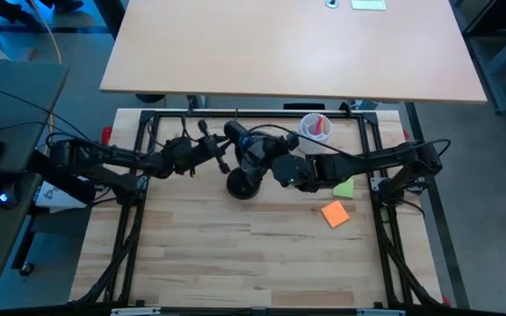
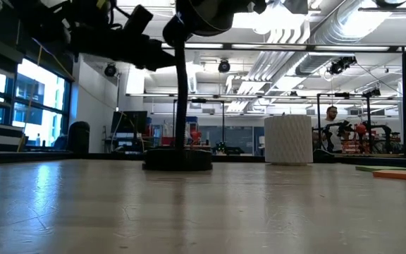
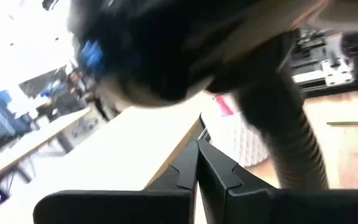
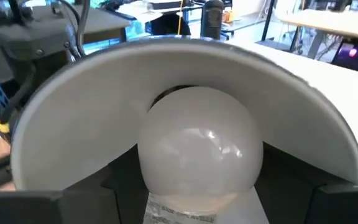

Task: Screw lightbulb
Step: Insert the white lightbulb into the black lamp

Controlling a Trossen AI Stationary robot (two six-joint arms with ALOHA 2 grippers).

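The lightbulb (image 4: 197,146) sits between the fingers of the right claw (image 4: 197,205), its base pointing into the pale inner bowl of the lamp shade (image 4: 185,81). The rounded white end appears gripped by that claw, though the contact itself is hidden. It looks lined up with the socket; whether the thread has caught cannot be told, so most of the turning probably remains.

The left claw (image 3: 197,171) is pinched fully together on nothing, just left of the lamp head (image 1: 253,149), perhaps steadying it. From above, both arms meet over the black desk lamp (image 1: 242,184) toward the table's far edge.

The wooden table (image 1: 235,254) also carries a white cup (image 1: 315,126) at the far right and an orange pad (image 1: 335,213) nearer. Beyond is an open workshop with ceiling lights, and a person (image 2: 332,116) far off.
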